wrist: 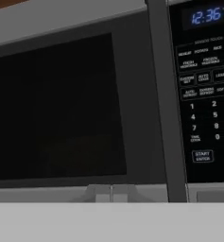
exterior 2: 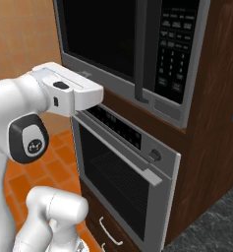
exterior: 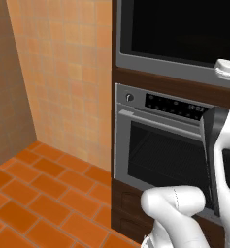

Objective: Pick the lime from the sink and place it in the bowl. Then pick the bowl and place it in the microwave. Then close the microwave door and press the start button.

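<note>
My white arm reaches up toward the built-in microwave with the grey frame (exterior 2: pixel 187 74), whose big flat black glass door (wrist: pixel 56 108) lies shut and flush against the front; through the dark glass I can make out nothing of the cavity. In my hand view the door fills the left and centre, a vertical grey handle bar (wrist: pixel 166 104) runs beside it, and the black keypad panel (wrist: pixel 205 94) stands to the right with a blue clock display (wrist: pixel 205 15) at top and the start button (wrist: pixel 202 156) near its lower edge. My gripper's jaws are just visible at the bottom of my hand view, and they stand together. Below the microwave sits the steel oven with windowed door (exterior: pixel 160 155).
</note>
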Robot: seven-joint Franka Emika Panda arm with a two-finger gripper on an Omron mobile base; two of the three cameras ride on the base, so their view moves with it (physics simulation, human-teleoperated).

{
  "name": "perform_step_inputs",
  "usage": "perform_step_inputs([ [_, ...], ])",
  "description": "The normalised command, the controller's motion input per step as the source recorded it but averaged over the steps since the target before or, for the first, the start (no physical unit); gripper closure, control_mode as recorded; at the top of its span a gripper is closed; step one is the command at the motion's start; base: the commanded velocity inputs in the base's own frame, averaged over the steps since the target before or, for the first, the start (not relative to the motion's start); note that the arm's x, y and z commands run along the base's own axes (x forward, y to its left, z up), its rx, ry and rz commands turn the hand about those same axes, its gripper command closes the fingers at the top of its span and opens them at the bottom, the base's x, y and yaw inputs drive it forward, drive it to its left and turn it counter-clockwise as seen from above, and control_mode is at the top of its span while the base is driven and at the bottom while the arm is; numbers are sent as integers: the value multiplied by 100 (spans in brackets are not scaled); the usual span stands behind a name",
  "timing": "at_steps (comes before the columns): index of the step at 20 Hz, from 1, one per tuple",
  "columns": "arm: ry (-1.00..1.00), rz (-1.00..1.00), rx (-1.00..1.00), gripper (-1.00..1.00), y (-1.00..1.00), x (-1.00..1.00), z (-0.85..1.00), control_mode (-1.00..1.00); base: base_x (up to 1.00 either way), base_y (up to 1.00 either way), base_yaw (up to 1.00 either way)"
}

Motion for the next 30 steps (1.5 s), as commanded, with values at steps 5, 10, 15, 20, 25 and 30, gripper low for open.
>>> perform_step_inputs([
  [5,0,0,-3,100,-21,-32,0,-100,0,0,0],
  [10,2,-1,-1,100,-31,-6,0,-100,0,0,0],
  [15,0,0,4,100,-39,-9,0,-100,0,0,0],
  [20,0,0,9,100,-40,-20,0,-100,0,0,0],
  [25,0,0,8,100,-36,-17,0,-100,0,0,0],
  [30,8,0,2,100,-7,1,0,-100,0,0,0],
])
